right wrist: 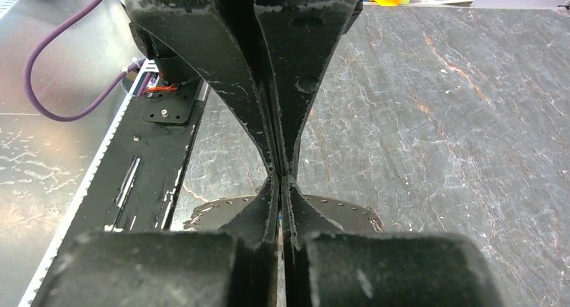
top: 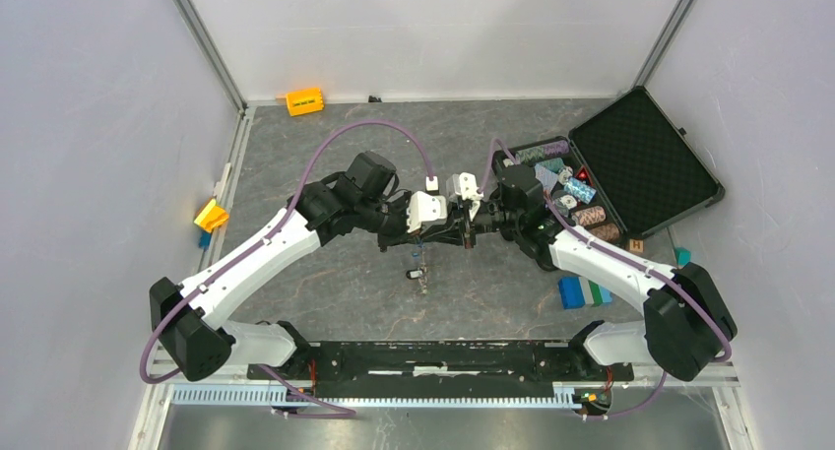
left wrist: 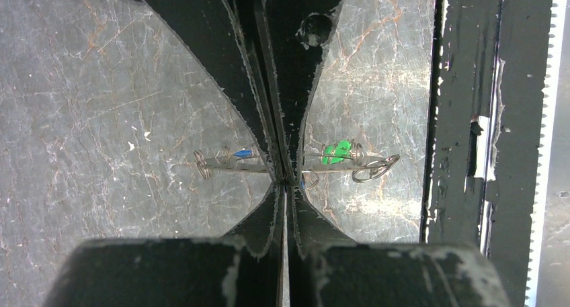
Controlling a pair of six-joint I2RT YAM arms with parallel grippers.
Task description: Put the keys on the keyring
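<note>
Hold the keyring rigid in the tightly shut left gripper, edge-on over the table, blue-tagged key and green-tagged key flanking its jaws. Confirm what the fully closed right gripper pinches, hidden here, before threading gently

Both arms: white link shells, black joints, purple cable looped along each. Black base plate. Fingers black, tapered, edges chipped pale (round recess on one).
</note>
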